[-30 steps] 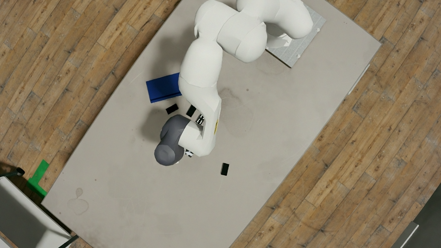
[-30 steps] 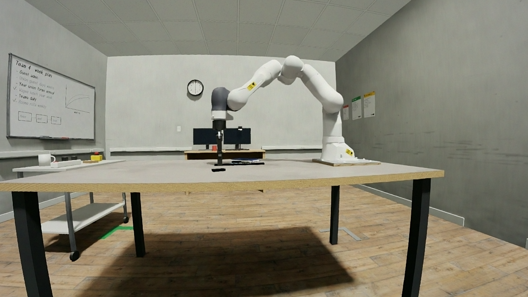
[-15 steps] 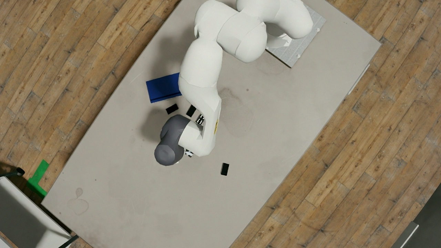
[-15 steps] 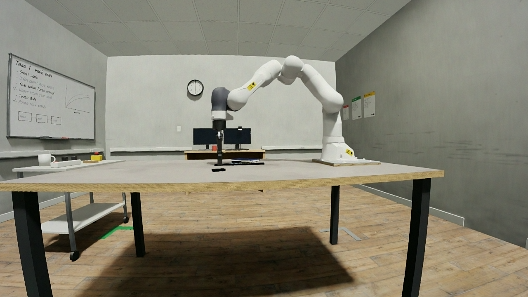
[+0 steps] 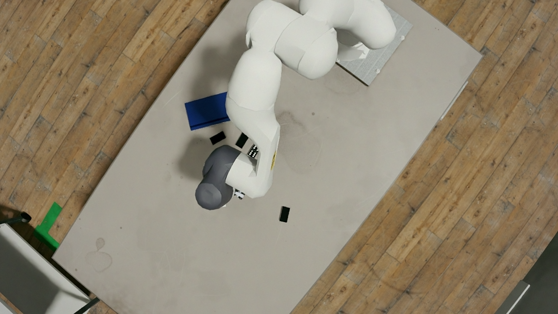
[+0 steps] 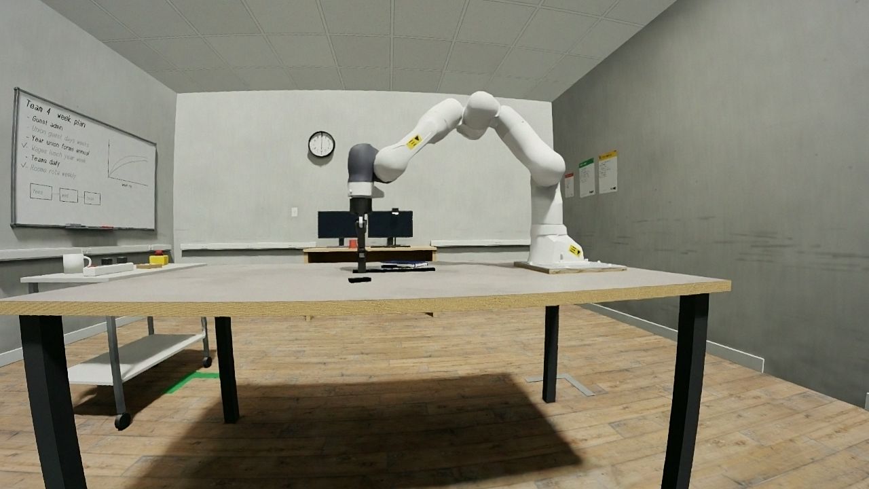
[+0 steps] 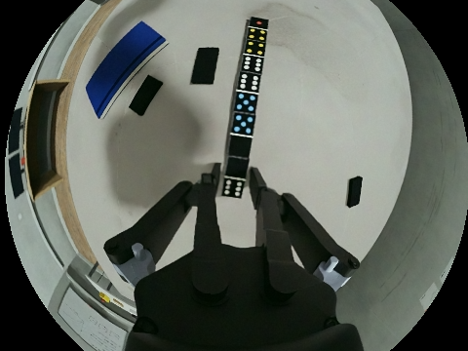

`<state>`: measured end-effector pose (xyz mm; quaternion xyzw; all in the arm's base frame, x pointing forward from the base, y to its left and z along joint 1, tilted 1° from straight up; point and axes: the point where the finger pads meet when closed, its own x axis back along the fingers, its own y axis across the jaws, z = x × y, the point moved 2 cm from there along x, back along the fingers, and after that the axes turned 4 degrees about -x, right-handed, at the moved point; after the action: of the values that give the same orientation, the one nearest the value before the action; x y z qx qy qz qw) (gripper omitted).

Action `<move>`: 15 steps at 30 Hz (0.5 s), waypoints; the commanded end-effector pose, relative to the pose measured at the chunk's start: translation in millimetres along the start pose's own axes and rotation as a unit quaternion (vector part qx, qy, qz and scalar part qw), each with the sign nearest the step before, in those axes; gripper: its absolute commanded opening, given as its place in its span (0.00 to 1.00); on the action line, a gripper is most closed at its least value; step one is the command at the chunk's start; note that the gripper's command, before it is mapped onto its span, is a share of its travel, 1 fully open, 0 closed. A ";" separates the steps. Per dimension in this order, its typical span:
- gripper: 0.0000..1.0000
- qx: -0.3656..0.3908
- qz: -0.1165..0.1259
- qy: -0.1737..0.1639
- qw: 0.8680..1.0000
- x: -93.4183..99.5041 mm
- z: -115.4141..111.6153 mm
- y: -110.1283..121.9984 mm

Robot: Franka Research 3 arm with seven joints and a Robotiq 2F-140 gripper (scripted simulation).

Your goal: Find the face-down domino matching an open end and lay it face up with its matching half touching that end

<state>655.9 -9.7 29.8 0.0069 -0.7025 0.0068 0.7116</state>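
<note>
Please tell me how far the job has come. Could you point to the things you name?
Looks done: a blank-six domino (image 7: 237, 167) lies face up, its blank half meeting the blank end of the line (image 7: 246, 102), apparently straight.

In hand: nothing gripped; the gripper (image 6: 361, 270) (image 7: 234, 172) stands open around that domino.

Left: probably only withdrawing without nudging it. Three other dominoes lie apart, showing plain black.

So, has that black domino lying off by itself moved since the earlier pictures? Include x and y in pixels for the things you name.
No. The lone domino (image 5: 284, 214) (image 6: 359, 279) (image 7: 355, 191) lies in the same spot on the table (image 5: 351, 156) (image 6: 546, 283) (image 7: 312, 97), judged against its edges.
</note>
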 end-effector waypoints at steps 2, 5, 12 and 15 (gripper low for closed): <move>0.34 -0.002 -0.001 -0.002 1.000 0.9 -0.8 -1.1; 0.34 -0.002 -0.001 -0.002 1.000 0.9 -0.8 -1.1; 0.34 -0.002 -0.001 -0.002 1.000 6.1 3.2 -1.4; 0.34 -0.002 -0.001 -0.002 1.000 14.1 9.4 -1.8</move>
<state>649.0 -11.1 36.0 0.0052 -0.7018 0.0058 0.7124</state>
